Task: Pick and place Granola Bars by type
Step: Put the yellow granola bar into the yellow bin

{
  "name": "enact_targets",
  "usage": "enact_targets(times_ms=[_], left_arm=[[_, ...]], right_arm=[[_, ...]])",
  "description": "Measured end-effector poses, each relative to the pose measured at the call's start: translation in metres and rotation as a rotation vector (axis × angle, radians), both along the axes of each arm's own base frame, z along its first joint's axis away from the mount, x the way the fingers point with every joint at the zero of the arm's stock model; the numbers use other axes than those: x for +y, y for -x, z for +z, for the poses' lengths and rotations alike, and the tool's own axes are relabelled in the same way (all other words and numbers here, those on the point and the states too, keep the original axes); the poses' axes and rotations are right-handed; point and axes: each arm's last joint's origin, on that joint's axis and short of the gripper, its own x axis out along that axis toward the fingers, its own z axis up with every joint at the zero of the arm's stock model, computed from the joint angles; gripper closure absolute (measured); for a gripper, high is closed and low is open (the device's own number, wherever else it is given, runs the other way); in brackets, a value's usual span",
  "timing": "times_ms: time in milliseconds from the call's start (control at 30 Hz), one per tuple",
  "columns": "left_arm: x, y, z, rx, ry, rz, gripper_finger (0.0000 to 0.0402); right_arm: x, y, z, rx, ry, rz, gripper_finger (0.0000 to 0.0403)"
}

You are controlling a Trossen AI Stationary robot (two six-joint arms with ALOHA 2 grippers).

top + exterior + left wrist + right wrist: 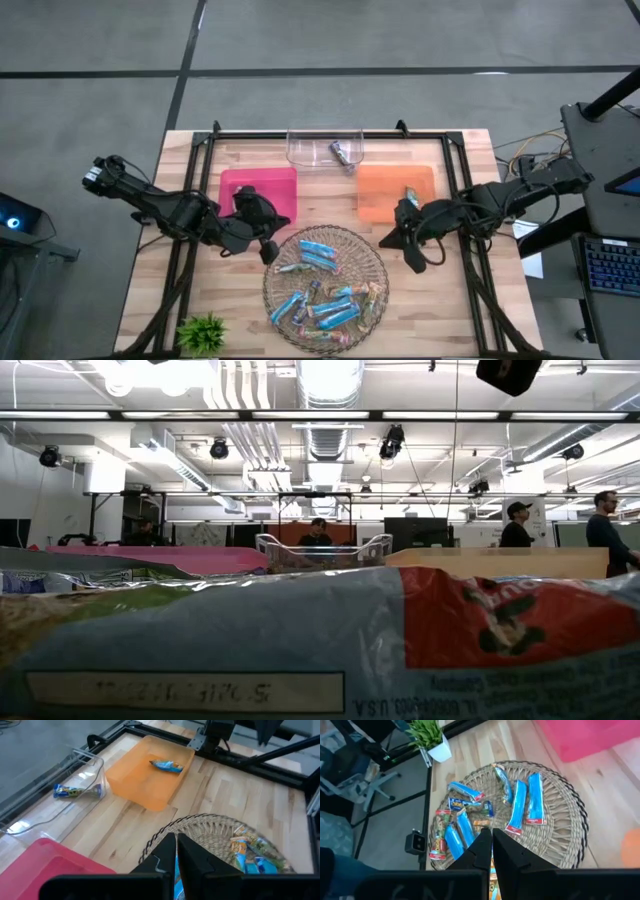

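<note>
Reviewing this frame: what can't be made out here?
- Low view: a wrapper against the lens hides the tabletop and both arms.
- Clear bin: bar too small to type in high view.
- Pink tray: left hand and arm cover part; contents unclear.
- Basket: bars overlap, count uncertain.

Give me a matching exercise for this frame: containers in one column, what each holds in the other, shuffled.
Containers:
1. orange tray
2. clear bin
3. pink tray
4. wicker basket

Contents:
A. many granola bars, mostly blue
B. no bar visible
C. one blue bar
D. one bar with a silvery, blue-ended wrapper

Pairs: 1-C, 2-D, 3-B, 4-A
</note>
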Motion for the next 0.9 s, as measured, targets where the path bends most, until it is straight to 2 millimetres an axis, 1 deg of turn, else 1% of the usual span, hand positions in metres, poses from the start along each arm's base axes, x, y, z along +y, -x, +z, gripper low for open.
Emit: enact_targets(times_ms=[133,400,533,633,900], left_arm=[[-0.001,-0.002,0.003,-0.038,0.017,-0.005,0.0361],[-0.003,-0.004,0.004,-0.043,0.042,-0.032,0.0244],[-0.003,-0.004,0.003,-0.038,0.04,-0.041,0.0201],[-0.004,-0.004,0.003,-0.021,0.044,-0.091,0.0189],[-0.008,-0.004,0.002,0.014,0.099,-0.214,0.0188]], right_arm=[[0.003,-0.005,-0.006,0.028,0.002,-0.003,0.0394],[0.006,-0.014,-0.015,0.07,0.014,-0.005,0.0394],[0.006,-0.014,-0.016,0.075,0.015,-0.002,0.0394],[0.006,-0.014,-0.016,0.074,0.013,0.0,0.0394],[0.006,-0.014,-0.015,0.07,0.015,0.001,0.0394]])
